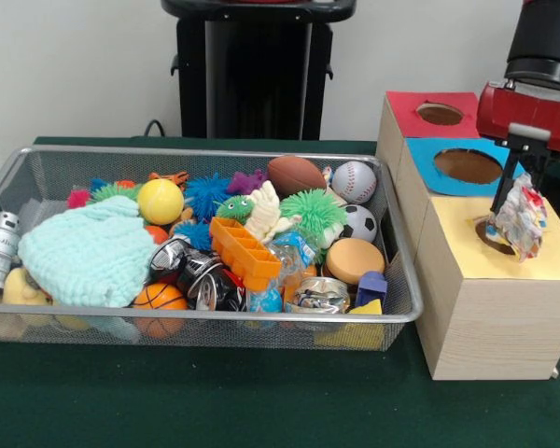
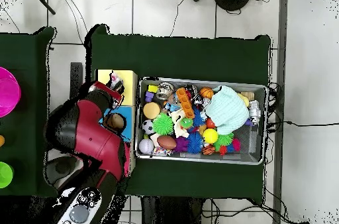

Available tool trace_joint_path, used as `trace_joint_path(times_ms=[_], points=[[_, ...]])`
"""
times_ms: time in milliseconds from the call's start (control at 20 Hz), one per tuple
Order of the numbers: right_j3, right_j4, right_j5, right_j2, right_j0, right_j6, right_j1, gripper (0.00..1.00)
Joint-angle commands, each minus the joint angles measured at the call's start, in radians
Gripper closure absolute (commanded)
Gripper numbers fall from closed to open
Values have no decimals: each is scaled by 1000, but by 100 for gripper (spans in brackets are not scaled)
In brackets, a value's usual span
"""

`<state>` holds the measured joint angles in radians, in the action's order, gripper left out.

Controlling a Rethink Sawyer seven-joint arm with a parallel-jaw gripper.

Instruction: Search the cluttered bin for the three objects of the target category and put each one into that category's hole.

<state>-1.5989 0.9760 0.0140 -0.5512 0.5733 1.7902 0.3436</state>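
Wire bin (image 1: 9, 177) on the green table (image 1: 261, 401) holds mixed clutter: mint knitted cloth (image 1: 89, 252) at its left end, orange tray (image 1: 245, 254) centre, baseball (image 1: 354, 181) at the far right corner. Gripper (image 1: 515, 201) grasps a crumpled wrapper (image 1: 520, 217) over the wooden box's (image 1: 485, 327) yellow hole (image 1: 493, 235).

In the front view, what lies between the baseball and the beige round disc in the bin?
The front view shows the soccer ball lying between the baseball above it and the beige disc below it.
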Motion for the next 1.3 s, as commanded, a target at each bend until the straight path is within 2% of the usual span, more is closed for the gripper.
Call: trace_joint_path(times_ms=[50, 300, 700, 950, 1300], points=[[88, 57, -102, 43, -6, 278, -76, 100], [97, 74, -132, 17, 16, 296, -96, 100], [81, 71, -197, -10, 46, 329, -90, 100], [91, 25, -330, -50, 60, 373, -98, 100], [105, -10, -370, -33, 36, 380, -103, 100]])
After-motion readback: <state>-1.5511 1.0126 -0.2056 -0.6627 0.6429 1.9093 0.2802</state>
